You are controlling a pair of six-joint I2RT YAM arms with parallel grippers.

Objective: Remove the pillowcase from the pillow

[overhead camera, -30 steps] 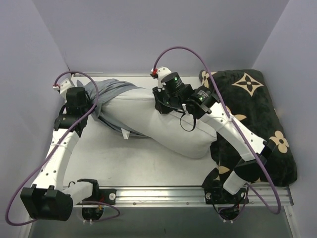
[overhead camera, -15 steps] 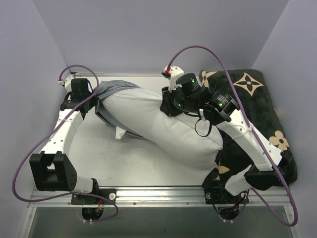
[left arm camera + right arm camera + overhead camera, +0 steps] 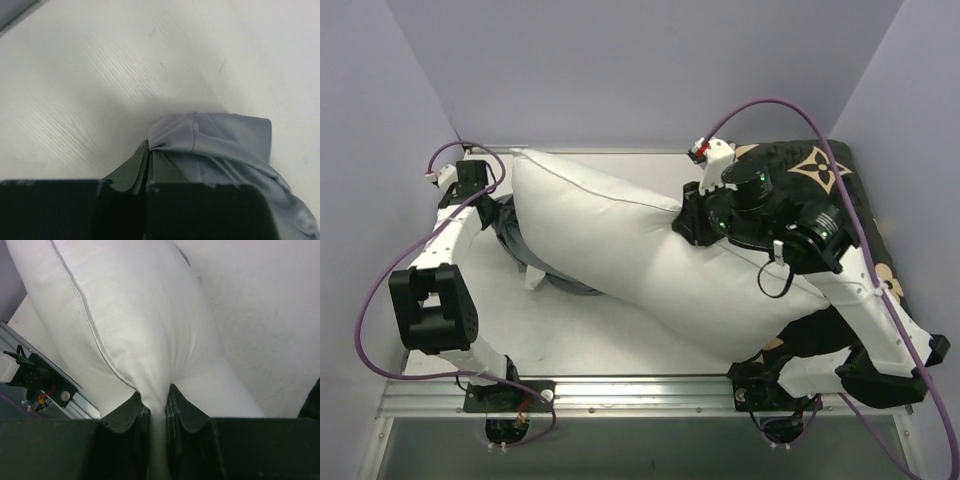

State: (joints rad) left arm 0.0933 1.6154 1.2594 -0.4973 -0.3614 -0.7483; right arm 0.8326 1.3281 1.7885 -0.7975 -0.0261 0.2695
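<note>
The white pillow (image 3: 620, 240) lies bare, slanting from the back left to the front right of the table. The grey-blue pillowcase (image 3: 525, 255) is crumpled under and beside its left end. My left gripper (image 3: 498, 212) is shut on a fold of the pillowcase (image 3: 215, 140) at the far left. My right gripper (image 3: 688, 228) is shut on a pinch of the pillow (image 3: 135, 325) at its middle and holds it raised. In the right wrist view the fingertips (image 3: 135, 407) squeeze white cloth between them.
A black cushion with tan flower motifs (image 3: 840, 180) lies at the right, partly under the pillow and my right arm. Grey walls close in the back and both sides. A metal rail (image 3: 640, 392) runs along the near edge.
My right gripper has pulled the pillow rightward and up, and it has come out of the pillowcase. My left gripper has moved back and left with the cloth.
</note>
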